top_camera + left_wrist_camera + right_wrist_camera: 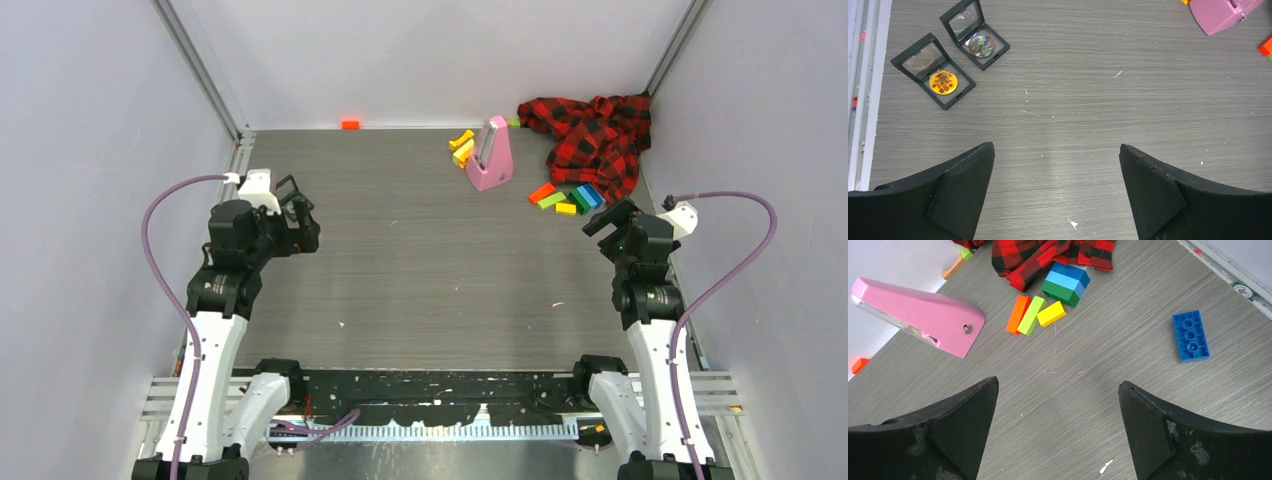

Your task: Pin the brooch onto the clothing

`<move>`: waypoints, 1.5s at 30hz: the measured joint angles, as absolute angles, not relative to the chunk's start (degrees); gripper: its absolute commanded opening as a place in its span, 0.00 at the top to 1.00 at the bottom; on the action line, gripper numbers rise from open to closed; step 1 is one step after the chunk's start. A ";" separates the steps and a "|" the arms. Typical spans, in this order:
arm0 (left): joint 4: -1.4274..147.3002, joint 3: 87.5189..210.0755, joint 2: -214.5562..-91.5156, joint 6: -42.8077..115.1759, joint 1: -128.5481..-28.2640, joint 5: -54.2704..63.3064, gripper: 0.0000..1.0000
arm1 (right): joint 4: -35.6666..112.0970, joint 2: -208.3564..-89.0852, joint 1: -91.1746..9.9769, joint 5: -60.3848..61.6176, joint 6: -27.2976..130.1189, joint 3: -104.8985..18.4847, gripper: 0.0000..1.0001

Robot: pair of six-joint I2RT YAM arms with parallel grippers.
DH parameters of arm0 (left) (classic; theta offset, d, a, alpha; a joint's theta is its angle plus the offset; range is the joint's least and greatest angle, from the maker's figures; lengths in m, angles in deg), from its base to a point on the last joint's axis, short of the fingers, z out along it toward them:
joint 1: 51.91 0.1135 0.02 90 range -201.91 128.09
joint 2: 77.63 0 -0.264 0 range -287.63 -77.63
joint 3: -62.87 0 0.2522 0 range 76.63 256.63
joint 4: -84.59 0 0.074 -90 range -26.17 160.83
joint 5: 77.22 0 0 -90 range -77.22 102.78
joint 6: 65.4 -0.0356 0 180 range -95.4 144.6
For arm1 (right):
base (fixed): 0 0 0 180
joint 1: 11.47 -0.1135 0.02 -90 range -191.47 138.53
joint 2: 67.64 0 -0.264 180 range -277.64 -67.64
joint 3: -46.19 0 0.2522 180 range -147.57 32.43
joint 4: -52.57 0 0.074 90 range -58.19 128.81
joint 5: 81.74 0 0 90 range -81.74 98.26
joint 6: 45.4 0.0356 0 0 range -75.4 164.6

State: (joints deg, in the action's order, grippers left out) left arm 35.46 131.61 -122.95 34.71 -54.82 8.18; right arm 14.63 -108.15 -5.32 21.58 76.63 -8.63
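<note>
grey table [420, 260] | shirt [595, 135] far corner | ahead of right end effector [1057, 385], apart

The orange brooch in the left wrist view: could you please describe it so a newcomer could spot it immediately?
Start at the metal rail along the table's edge. Of two open black display cases beside it, the nearer holds the orange brooch. Its neighbour's brooch is mottled blue-green instead.

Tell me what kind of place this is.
Likely a robot lab test cell: left arm and right arm bolted at a grey table walled by plain panels, with unrelated props scattered: toy bricks, a pink metronome, a red-and-black flannel shirt.
</note>
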 measured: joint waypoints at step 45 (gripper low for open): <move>35.37 130.80 -126.56 34.67 -54.78 9.95 0.02 | 13.97 -187.06 -3.94 10.61 70.73 -61.18 0.23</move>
State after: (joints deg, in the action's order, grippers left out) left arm 35.37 130.80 -126.56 34.67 -54.78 9.95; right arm 13.97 -187.06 -3.94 10.61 70.73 -61.18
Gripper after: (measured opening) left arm 0.981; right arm 0.821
